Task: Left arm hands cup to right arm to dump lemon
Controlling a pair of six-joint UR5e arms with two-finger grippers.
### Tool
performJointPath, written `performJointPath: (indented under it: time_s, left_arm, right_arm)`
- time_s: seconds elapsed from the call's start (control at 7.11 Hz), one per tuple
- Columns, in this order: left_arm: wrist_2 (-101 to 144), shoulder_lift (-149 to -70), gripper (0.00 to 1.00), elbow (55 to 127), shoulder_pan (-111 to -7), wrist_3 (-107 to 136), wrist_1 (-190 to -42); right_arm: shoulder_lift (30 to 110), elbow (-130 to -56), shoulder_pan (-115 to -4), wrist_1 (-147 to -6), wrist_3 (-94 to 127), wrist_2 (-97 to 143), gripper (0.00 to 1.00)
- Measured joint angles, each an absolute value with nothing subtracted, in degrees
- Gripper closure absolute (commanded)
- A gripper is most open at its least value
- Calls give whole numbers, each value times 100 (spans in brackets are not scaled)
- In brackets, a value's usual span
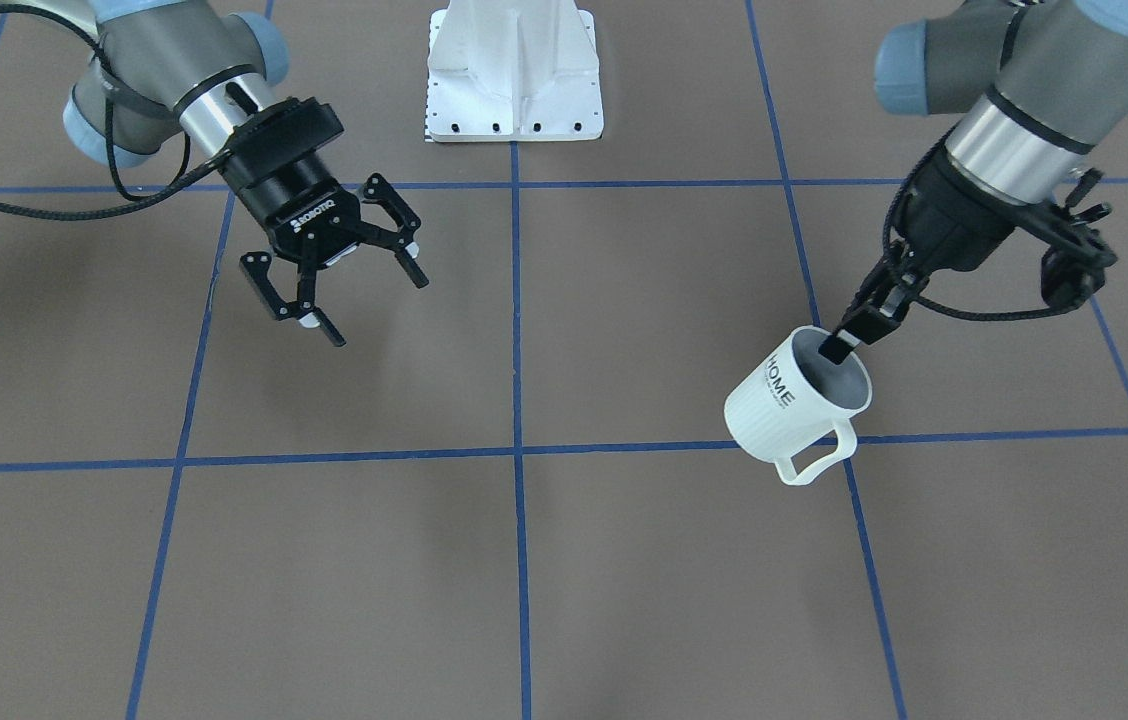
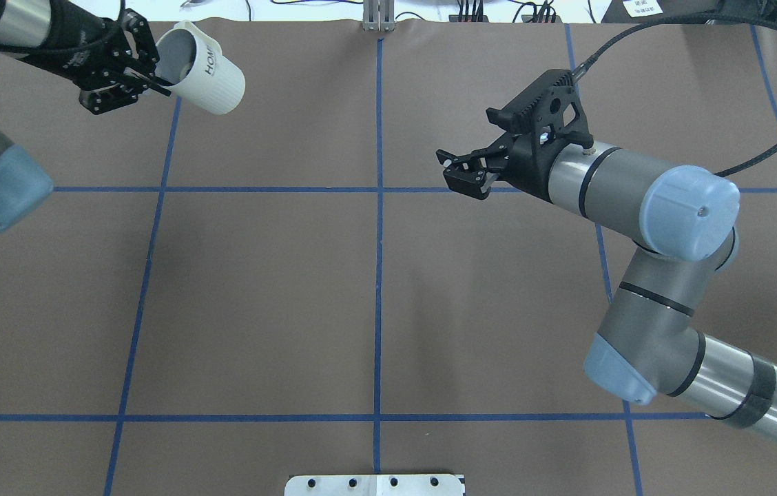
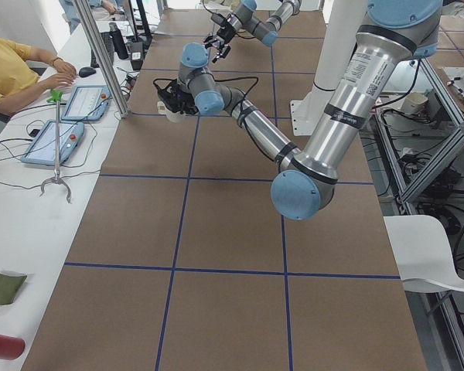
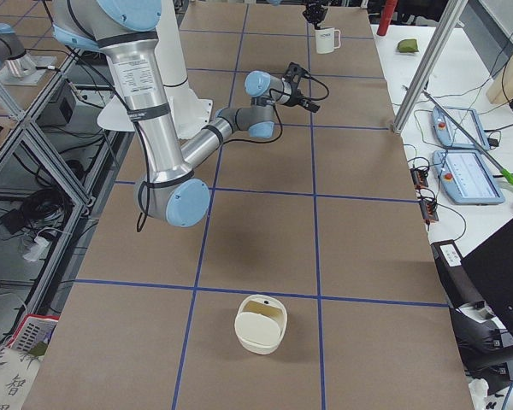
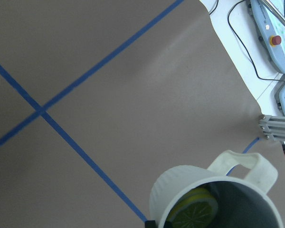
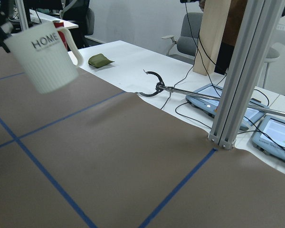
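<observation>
I see left gripper (image 1: 839, 345) pinching the cup (image 1: 784, 410) by its rim, airborne and tilted, lemon (image 5: 194, 213) inside. Right gripper (image 1: 374, 305) spread, empty, well apart; cup's base end points its way.

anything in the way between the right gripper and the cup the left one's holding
Nothing visible. The left gripper holds the cup by its rim, tilted above the table. The right gripper hangs apart from it with jaws open, and only table surface shows between them.
</observation>
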State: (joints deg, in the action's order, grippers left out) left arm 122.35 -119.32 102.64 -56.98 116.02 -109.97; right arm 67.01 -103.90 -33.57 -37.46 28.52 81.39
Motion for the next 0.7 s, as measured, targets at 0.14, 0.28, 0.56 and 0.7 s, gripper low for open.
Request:
performJointPath:
  time_s: [0.14, 0.28, 0.56, 0.7]
  left_arm:
    - [11946, -12271, 100, 10098, -5413, 12037, -10995]
    - [11763, -12604, 100, 9914, -5190, 12379, -10995]
    - [11660, -13022, 100, 9698, -4907, 12692, -10995]
    - [11655, -13108, 100, 9684, -4845, 12767, -10995]
  right_arm:
    - [6460, -10263, -3172, -3738, 2625, 7720, 8]
    - [6166, -10041, -2991, -3724, 2153, 7353, 7]
    - [5835, -9746, -2845, -3711, 1177, 7056, 2]
    - [5787, -9718, -2811, -3710, 878, 7024, 1]
